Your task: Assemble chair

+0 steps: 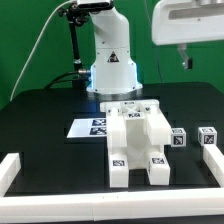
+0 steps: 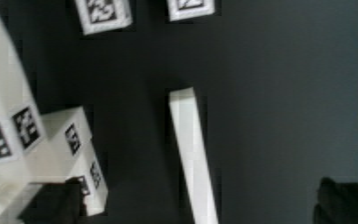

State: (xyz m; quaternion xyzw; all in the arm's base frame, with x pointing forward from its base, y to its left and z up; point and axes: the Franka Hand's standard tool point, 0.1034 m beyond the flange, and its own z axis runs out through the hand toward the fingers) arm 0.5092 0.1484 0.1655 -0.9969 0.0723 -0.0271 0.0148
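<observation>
- Exterior view: the chair, a chunky white block structure with black-and-white tags, stands near the middle of a black tabletop, in front of the white arm base.
- A small tagged cube sits just off the chair toward the exterior view's right, with a second cube beyond it. The two are apart and both rest on the tabletop.
- Flat on the surface, the marker board lies beside the chair, toward the exterior view's left.
- A white border rail frames the near and left edges of the tabletop.
- A plain green wall fills the background, and a dark cable curves down beside the arm.
- A white housing hangs into the upper right of the exterior view, above the cubes; what it is cannot be told.
- Wrist view: the gripper is open, its dark fingers spread wide with nothing between them.
- Beneath it lie dark tabletop, a narrow white strip and tagged white surfaces; which parts these are cannot be told.
</observation>
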